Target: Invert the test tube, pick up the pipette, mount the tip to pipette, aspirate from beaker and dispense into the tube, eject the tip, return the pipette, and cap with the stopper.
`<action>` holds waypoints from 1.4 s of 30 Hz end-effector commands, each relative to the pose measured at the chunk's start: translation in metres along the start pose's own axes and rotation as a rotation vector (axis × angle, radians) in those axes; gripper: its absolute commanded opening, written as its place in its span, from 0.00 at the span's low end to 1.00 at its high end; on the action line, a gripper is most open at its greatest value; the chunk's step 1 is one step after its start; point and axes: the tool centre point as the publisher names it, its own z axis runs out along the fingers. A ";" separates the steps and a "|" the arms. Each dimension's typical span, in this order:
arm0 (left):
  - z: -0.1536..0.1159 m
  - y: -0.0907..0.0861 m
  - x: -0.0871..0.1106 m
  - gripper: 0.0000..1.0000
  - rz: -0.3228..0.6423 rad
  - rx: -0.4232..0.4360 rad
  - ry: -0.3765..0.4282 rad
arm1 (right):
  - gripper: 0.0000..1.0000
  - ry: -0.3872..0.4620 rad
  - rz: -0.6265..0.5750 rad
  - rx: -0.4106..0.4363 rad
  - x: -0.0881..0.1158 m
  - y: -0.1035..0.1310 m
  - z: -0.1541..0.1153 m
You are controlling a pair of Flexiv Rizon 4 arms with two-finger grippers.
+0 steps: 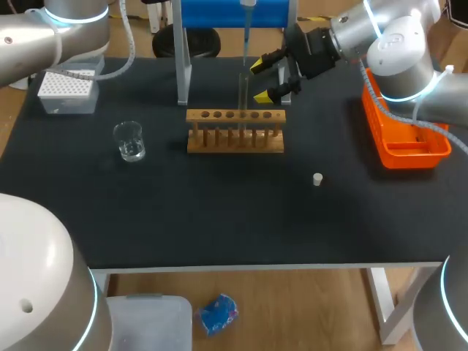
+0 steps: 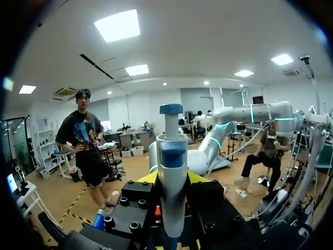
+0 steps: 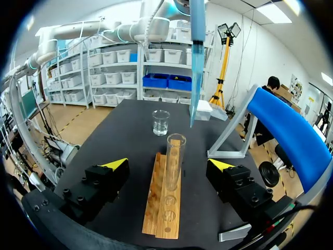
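Observation:
My left gripper (image 2: 173, 179) is shut on the white and blue pipette (image 2: 171, 156), which stands upright between its fingers. The pipette's blue tip (image 3: 196, 57) hangs just above the mouth of the glass test tube (image 3: 175, 156); that tip (image 1: 247, 33) comes down from the head view's upper edge. The tube (image 1: 243, 91) stands upright in the wooden rack (image 1: 235, 135). My right gripper (image 1: 270, 77) is open, one finger on each side of the tube without touching it (image 3: 169, 166). The beaker (image 1: 130, 141) holds clear liquid. A small white stopper (image 1: 317, 179) lies on the table.
A white tip box (image 1: 68, 89) sits at the back left. An orange bin (image 1: 406, 135) stands at the right edge. The blue-topped pipette stand (image 1: 183, 66) rises just behind the rack, close to both arms.

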 end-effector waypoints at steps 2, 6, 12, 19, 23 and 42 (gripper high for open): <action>-0.003 0.007 -0.004 0.00 -0.006 0.007 0.008 | 1.00 0.001 0.000 0.001 0.000 0.000 0.000; -0.004 0.009 -0.002 0.00 -0.012 0.006 0.003 | 1.00 0.001 0.000 0.001 0.000 0.000 0.000; -0.006 0.014 0.001 0.00 -0.026 0.003 -0.005 | 1.00 0.001 0.000 0.001 0.000 0.000 0.000; -0.007 0.022 0.003 0.00 -0.051 0.005 -0.015 | 1.00 0.001 0.000 0.001 0.000 0.000 0.000; -0.007 0.023 0.003 0.00 -0.058 0.002 -0.019 | 1.00 0.001 0.000 0.001 0.000 0.000 0.000; -0.002 0.007 0.006 0.00 -0.038 0.011 -0.007 | 1.00 0.001 0.000 0.001 0.000 0.000 0.000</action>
